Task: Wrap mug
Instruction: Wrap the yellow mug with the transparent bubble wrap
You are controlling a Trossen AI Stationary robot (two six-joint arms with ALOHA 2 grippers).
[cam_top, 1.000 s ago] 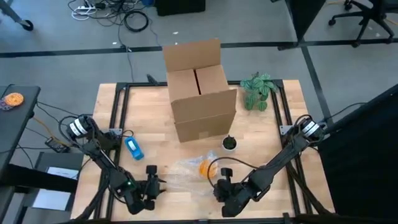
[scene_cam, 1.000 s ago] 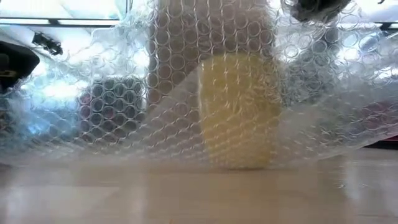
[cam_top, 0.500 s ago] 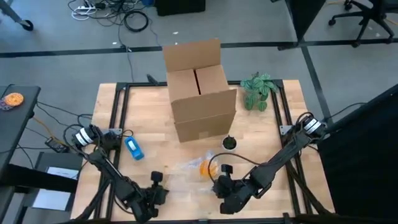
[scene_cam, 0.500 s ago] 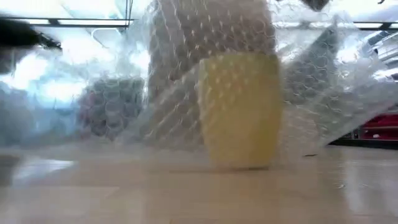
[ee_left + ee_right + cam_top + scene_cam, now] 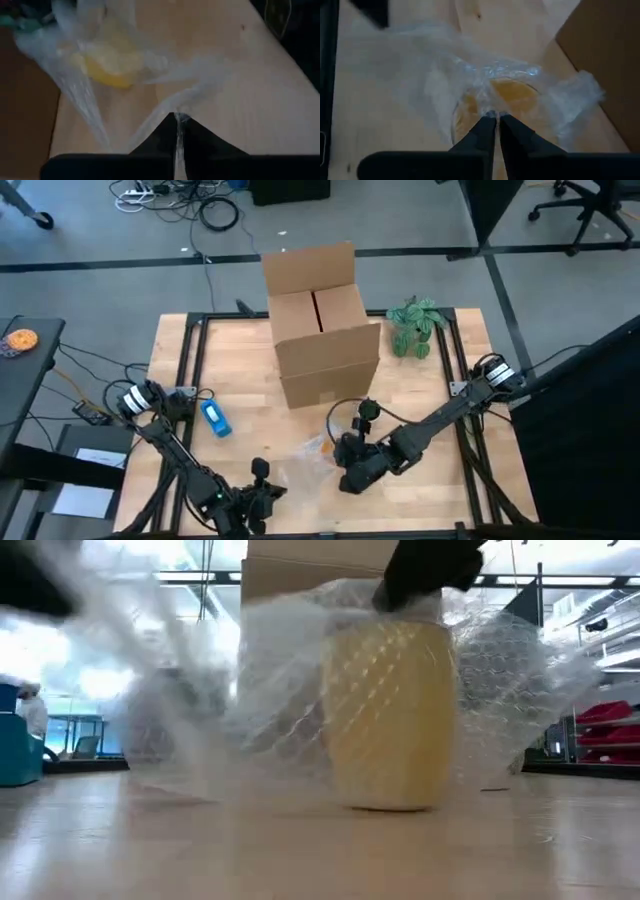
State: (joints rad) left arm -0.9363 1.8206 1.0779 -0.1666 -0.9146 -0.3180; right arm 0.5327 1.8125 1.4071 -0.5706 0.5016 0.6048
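- Right gripper [image 5: 496, 120] pinches the bubble wrap [image 5: 445, 75] closed directly over the yellow mug [image 5: 388, 715].
- Left gripper [image 5: 176, 120] clamps the wrap's edge, beside the mug.
- Cardboard box [image 5: 320, 320] stands behind the mug.

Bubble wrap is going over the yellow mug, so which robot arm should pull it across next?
Probably the left. The right gripper is shut on the bubble wrap directly above the yellow mug. The left gripper pinches the sheet's other edge, farther from the mug, near the table front.
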